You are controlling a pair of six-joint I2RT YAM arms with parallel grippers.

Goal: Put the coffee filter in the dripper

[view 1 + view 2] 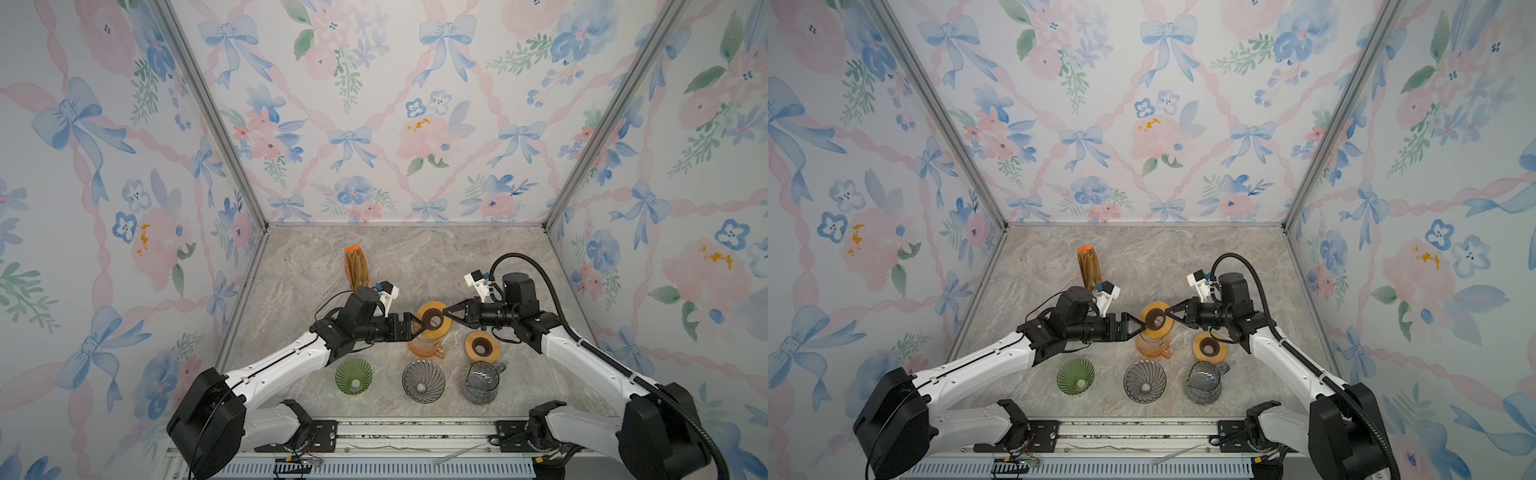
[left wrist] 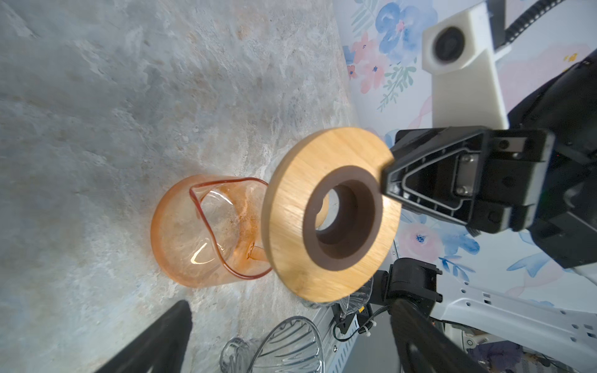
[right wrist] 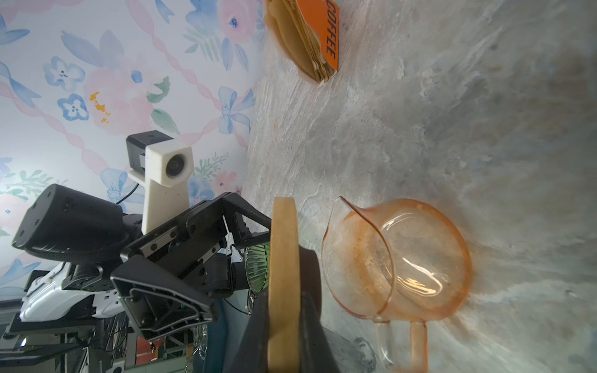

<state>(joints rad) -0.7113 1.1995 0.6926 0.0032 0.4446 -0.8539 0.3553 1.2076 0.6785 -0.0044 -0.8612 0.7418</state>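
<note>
A pack of brown coffee filters (image 1: 356,268) (image 3: 303,42) with an orange label lies at the back left of the table. Two glass drippers stand near the front edge, a green dripper (image 1: 353,376) and a clear ribbed dripper (image 1: 423,381) (image 2: 284,348). My right gripper (image 1: 446,312) (image 3: 284,323) is shut on the rim of a wooden ring with a dark centre (image 1: 434,319) (image 2: 329,213), held above an orange glass pitcher (image 1: 424,347) (image 2: 206,232). My left gripper (image 1: 417,324) (image 2: 290,339) is open at the ring's left edge, holding nothing.
A second wooden ring (image 1: 482,345) lies to the right of the orange pitcher. A grey glass pitcher (image 1: 480,381) stands at the front right. Floral walls close in the table on three sides, and a metal rail (image 1: 415,432) runs along the front.
</note>
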